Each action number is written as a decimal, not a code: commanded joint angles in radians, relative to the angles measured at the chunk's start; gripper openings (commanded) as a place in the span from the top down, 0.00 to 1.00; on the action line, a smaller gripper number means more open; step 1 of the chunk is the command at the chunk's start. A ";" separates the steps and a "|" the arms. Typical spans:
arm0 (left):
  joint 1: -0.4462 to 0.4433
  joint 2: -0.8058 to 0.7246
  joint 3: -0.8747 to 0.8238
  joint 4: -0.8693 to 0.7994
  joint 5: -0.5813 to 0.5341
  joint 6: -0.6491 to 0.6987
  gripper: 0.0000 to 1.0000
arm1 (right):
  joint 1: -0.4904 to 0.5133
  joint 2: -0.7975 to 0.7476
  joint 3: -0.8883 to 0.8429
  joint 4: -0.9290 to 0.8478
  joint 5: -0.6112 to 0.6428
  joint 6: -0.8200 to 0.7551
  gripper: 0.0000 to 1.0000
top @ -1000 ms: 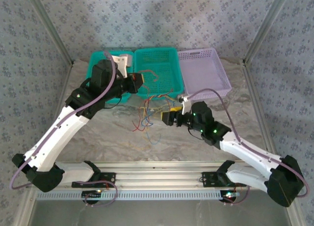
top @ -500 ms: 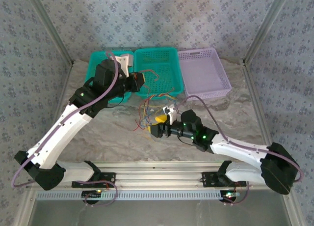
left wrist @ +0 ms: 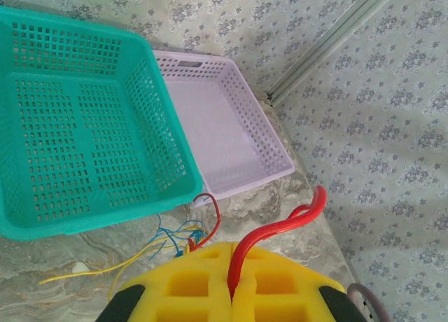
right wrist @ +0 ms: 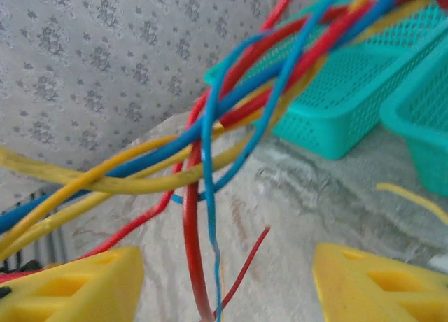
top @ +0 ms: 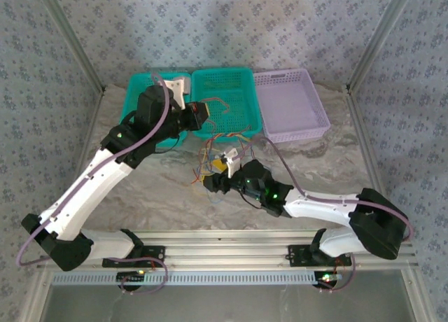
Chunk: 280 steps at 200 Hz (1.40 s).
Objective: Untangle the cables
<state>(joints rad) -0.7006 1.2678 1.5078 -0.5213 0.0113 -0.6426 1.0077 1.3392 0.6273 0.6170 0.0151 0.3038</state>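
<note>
The marbled table (top: 154,196) carries three baskets in a row at its far edge: a teal one (top: 136,82) mostly behind the left arm (top: 98,171), a second teal one (top: 241,91) in the middle, and a lilac one (top: 290,101) on the right. The right arm (top: 329,206) lies low across the front, reaching left.

The left gripper (top: 197,116) hangs over the near rim of the middle basket. From its wrist camera its yellow fingers (left wrist: 189,283) are pressed together, pinching a red cable (left wrist: 280,227) that arches up out of the seam between them.

The right gripper (top: 213,184) sits low in front of the baskets. Its yellow fingers (right wrist: 77,283) stand wide apart with a bundle of strands hanging in the gap. None looks clamped, though the close blur may hide a touch on the left pad.

The cables (top: 218,152) form a loose tangle of red, blue and yellow strands, strung between the middle basket's front edge and the right gripper, with loose ends trailing onto the table. Up close, a red and a blue strand drop straight down between the open fingers, and yellow ones run off to the left.
</note>
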 commanded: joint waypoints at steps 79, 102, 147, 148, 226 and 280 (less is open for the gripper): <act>0.014 -0.063 0.069 -0.076 -0.070 0.070 1.00 | -0.004 -0.062 -0.003 -0.169 0.242 -0.081 1.00; 0.052 -0.078 0.116 -0.145 -0.088 0.099 1.00 | -0.082 -0.102 -0.040 -0.290 0.255 -0.004 1.00; 0.145 -0.100 0.161 -0.248 -0.097 0.131 1.00 | -0.265 -0.178 -0.099 -0.441 0.194 0.100 1.00; 0.146 -0.099 0.163 -0.250 -0.096 0.131 1.00 | -0.267 -0.179 -0.100 -0.445 0.193 0.099 1.00; 0.230 -0.096 0.254 -0.367 -0.097 0.202 1.00 | -0.461 -0.244 -0.108 -0.697 0.167 0.198 1.00; 0.248 -0.092 0.249 -0.376 -0.080 0.196 1.00 | -0.560 -0.298 -0.094 -0.778 0.181 0.204 1.00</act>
<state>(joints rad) -0.4637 1.1862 1.7271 -0.8951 -0.0647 -0.4629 0.4797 1.0718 0.5213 -0.0711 0.1646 0.4805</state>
